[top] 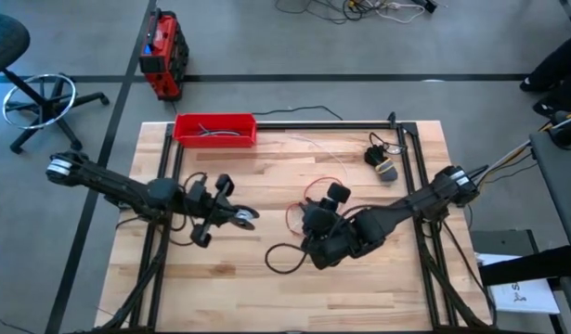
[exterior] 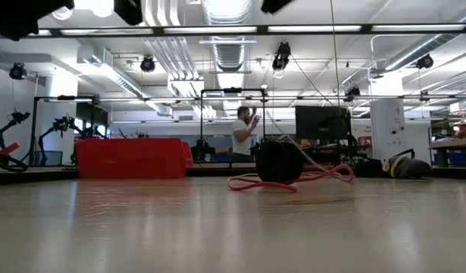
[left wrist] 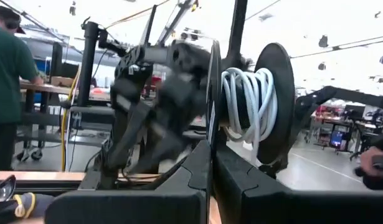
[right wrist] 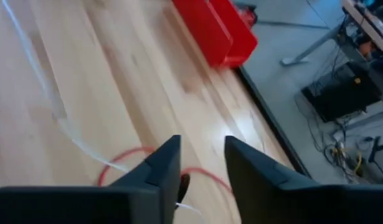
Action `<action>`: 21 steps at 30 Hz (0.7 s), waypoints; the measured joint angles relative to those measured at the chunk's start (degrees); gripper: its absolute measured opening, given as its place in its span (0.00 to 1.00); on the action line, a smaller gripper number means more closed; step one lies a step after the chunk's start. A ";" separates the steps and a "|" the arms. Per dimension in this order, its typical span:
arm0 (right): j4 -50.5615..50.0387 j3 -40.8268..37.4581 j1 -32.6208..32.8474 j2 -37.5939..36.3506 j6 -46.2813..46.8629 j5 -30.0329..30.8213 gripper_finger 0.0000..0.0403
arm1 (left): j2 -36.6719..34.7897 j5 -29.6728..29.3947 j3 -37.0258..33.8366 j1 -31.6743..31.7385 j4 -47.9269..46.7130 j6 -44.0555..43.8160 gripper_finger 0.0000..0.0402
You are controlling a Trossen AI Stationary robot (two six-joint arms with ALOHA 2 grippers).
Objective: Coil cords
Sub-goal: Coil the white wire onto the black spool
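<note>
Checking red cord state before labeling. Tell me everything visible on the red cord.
The red cord is thin and floppy, lying loose on the wooden table near its middle, in a couple of open loops rather than a tight coil. The low view shows it flat on the surface, curling around a dark round piece. The right gripper, fingers apart, hovers just above it without gripping it. A thin white cord runs across it.

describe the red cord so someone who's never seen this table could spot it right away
Start at the wooden table and the red tray on its far edge. Nearer the middle, by the right end effector, the red cord lies in loose loops on the wood. Its red colour separates it from the thin white cord trailing across the table nearby.
</note>
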 joint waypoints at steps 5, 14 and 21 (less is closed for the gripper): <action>8.34 -9.32 1.66 0.04 1.41 -0.16 0.42 | -6.41 -0.09 1.14 -0.02 -8.62 0.42 0.00; 56.30 -27.36 0.91 1.20 -18.81 -9.15 0.48 | -12.71 -0.04 1.49 -0.02 -11.18 0.88 0.00; 58.27 -25.94 -1.79 1.13 -23.77 -8.11 0.44 | -13.10 0.00 1.47 -0.02 -11.97 1.12 0.00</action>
